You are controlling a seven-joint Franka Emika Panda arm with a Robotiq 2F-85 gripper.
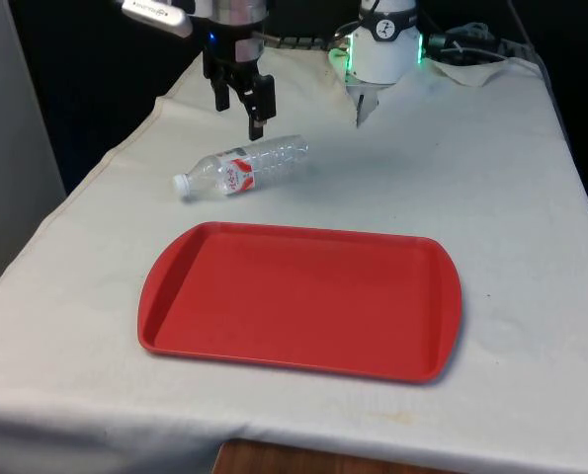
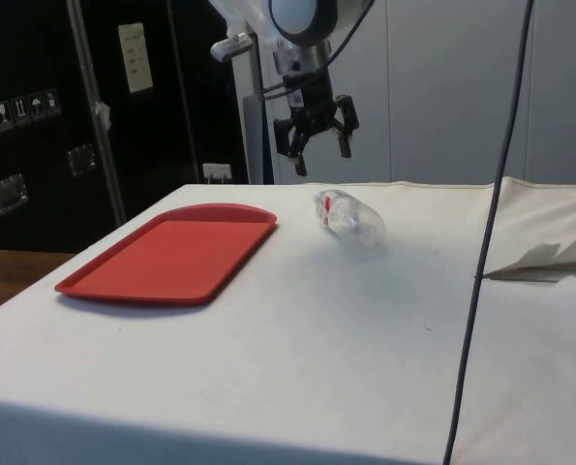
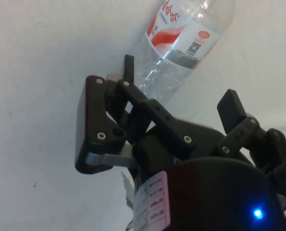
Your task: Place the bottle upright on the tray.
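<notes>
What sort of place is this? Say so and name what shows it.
Probably a robot test room, not a home: a table under a white cloth, dark cabinets behind, cables across the cloth, and just a bottle and red tray set out.

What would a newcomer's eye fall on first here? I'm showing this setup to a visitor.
First the big red tray, empty, at the near end of the white cloth. Then the clear plastic bottle with a red label, lying on its side on the cloth just beyond the tray. The black gripper hangs open above the bottle, not touching it.
</notes>
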